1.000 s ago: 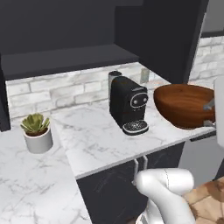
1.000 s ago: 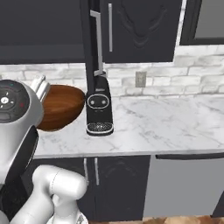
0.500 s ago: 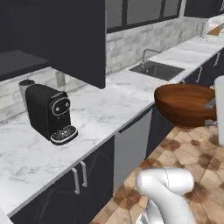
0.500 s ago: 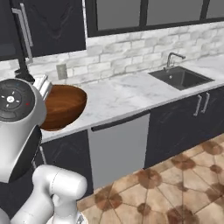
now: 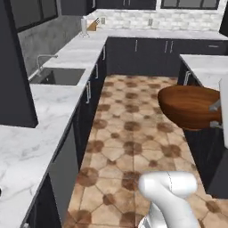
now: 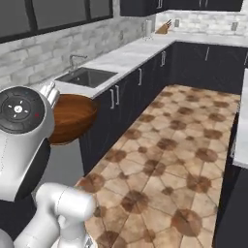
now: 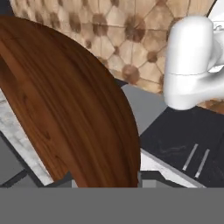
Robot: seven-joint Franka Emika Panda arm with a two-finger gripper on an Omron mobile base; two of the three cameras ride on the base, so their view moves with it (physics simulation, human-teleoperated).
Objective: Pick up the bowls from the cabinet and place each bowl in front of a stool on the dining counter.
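The robot is carrying the brown wooden bowl (image 5: 191, 106) high over the tiled floor (image 5: 129, 147). It looks like it is on its way to the dining desk (image 5: 205, 67), the white marble top on the right. It should keep the bowl level and drive slowly, so nothing bumps or tips. The gripper (image 5: 215, 113) is pinching the bowl's rim, closed tight on it.

The white arm rises folded, its wrist held high. The gripper (image 5: 217, 115) is clamped on the brown bowl (image 5: 189, 105), carrying it level.
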